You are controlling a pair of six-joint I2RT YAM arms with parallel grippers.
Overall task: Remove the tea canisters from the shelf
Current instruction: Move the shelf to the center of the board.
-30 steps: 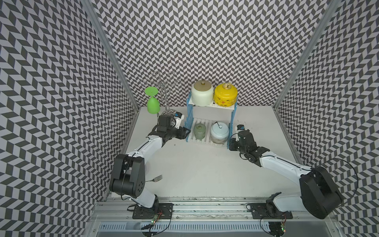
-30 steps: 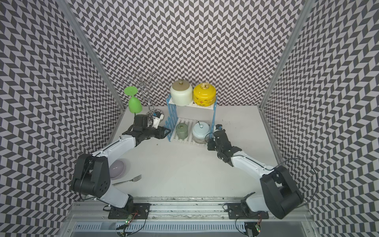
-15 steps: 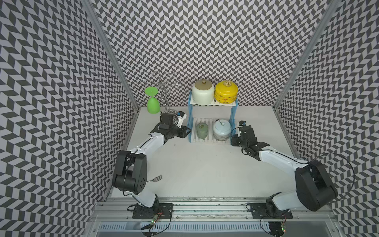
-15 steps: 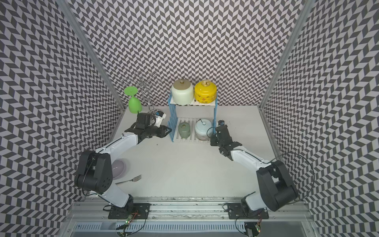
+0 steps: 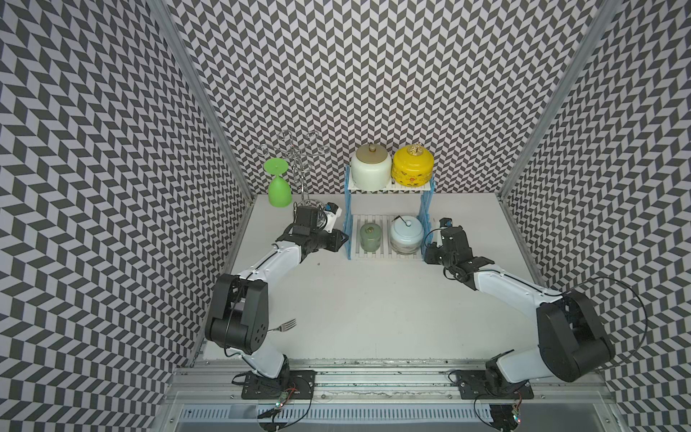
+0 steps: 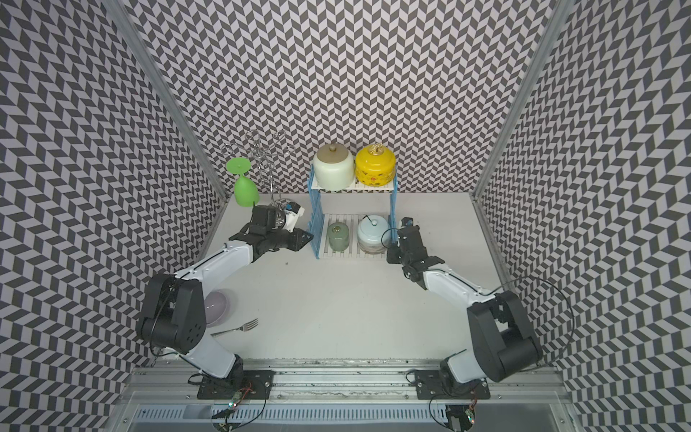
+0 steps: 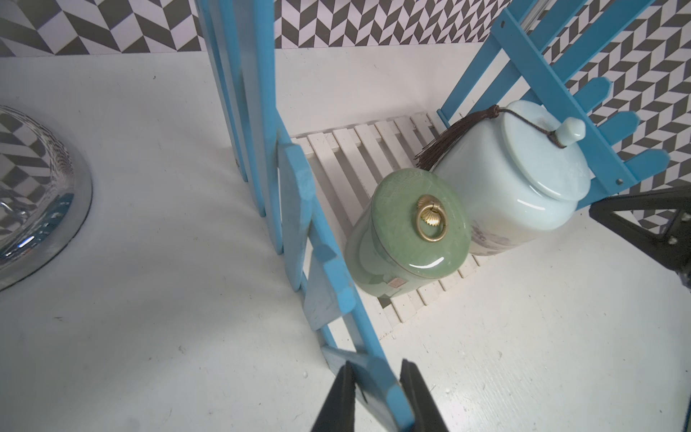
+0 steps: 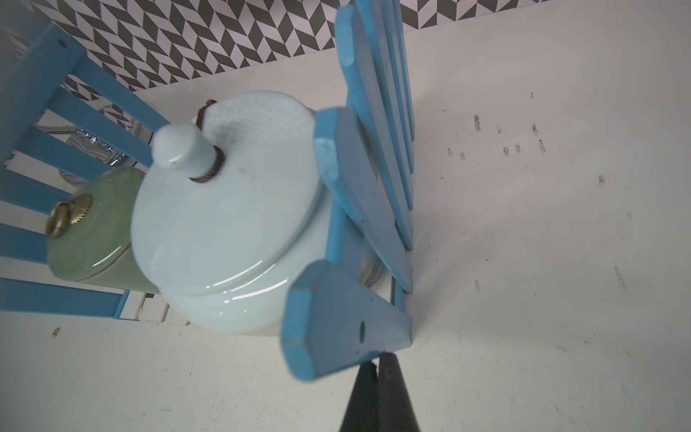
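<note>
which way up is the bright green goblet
Upside down: the bright green goblet stands rim down, round foot on top.

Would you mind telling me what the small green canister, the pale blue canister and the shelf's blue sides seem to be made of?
The small green canister: likely glazed ceramic; glossy highlights, faint crackle, brass-looking ring. The pale blue canister: glazed ceramic or porcelain; smooth sheen. The shelf sides: probably painted wood; matte, paint worn at picket tips.

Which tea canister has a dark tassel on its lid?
The pale blue canister on the lower board of the shelf; no other canister carries a tassel.
</note>
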